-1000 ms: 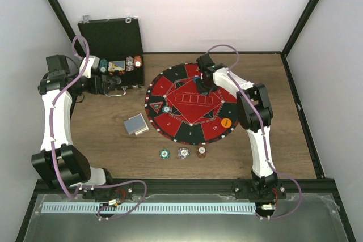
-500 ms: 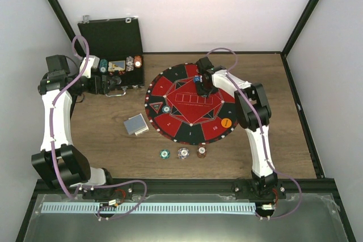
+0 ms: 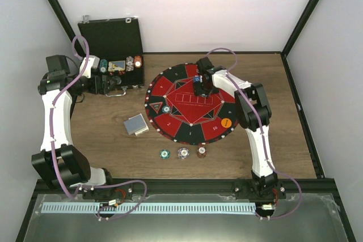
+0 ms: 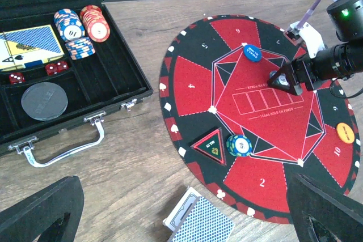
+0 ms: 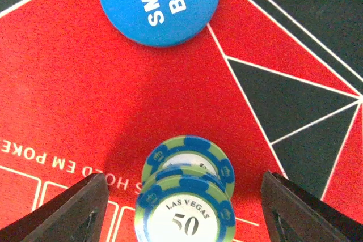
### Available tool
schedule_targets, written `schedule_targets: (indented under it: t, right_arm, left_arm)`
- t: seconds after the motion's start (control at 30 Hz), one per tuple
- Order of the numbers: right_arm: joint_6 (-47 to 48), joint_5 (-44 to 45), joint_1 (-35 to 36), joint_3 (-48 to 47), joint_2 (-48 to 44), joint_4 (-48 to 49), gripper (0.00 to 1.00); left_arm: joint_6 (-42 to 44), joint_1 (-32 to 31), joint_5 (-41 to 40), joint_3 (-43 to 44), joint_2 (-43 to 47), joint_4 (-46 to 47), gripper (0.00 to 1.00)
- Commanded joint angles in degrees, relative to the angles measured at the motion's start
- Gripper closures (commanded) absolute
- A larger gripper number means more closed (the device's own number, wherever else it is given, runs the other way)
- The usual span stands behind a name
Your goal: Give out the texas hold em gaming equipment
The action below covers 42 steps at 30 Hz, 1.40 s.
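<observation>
My right gripper hangs over the far part of the round red-and-black mat. In the right wrist view it is open, with a leaning stack of two green "50" chips on the mat between its fingers, touching neither. The blue disc lies just beyond; it also shows from above. My left gripper is open and empty by the black case. The card deck lies left of the mat. Green, white and brown chips lie near the front. An orange disc lies on the mat.
One green chip and a triangular marker sit on the mat's left side. The open case holds chip stacks, a card pack, red dice and a dark disc. Its handle sticks out.
My right gripper has shifted slightly left over the mat, uncovering the blue disc. The left arm has not moved.
</observation>
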<state>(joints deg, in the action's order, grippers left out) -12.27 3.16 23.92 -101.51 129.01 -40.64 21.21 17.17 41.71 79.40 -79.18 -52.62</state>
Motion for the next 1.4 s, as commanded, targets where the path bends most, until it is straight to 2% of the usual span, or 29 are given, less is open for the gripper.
schedule_targets:
  t: [0.0, 0.27, 0.63, 0.9, 1.1, 1.2, 1.27, 1.37]
  right_arm:
    - [-0.09, -0.19, -0.09, 2.81, -3.73, 1.15, 0.27]
    - [-0.68, 1.14, 0.01, 7.13, -4.74, 3.36, 0.46]
    - [-0.61, 1.51, -0.01, 1.43, -0.14, 2.62, 0.72]
    - [-0.52, 2.79, -0.07, -6.54, 4.99, 1.07, 0.78]
    - [-1.05, 2.96, 0.03, -11.47, 8.03, -0.59, 0.8]
    - [-1.08, 2.81, 0.0, -9.94, 7.17, 0.12, 0.8]
    - [-0.44, 2.35, -0.01, -9.59, 6.86, 0.13, 0.71]
    - [-0.27, 1.85, -0.04, -10.49, 6.83, -1.14, 0.45]
  left_arm:
    - [0.25, 0.29, 1.1, 1.28, 0.49, -0.29, 0.0]
    - [0.18, 0.26, 1.26, 1.22, 0.0, -0.29, 0.0]
    - [-0.16, 0.23, 1.28, 1.38, -0.56, 0.23, 0.0]
    - [-0.13, 0.24, 1.2, 1.38, -1.32, 0.62, 0.0]
    - [-0.24, 0.26, 1.26, 1.72, -1.5, 0.7, 0.0]
    - [-0.01, 0.23, 1.26, 1.65, -1.31, 0.55, 0.0]
    - [0.07, 0.3, 1.23, 1.64, -1.27, 0.35, 0.0]
    - [0.22, 0.24, 1.26, 1.73, -1.0, 0.09, 0.0]
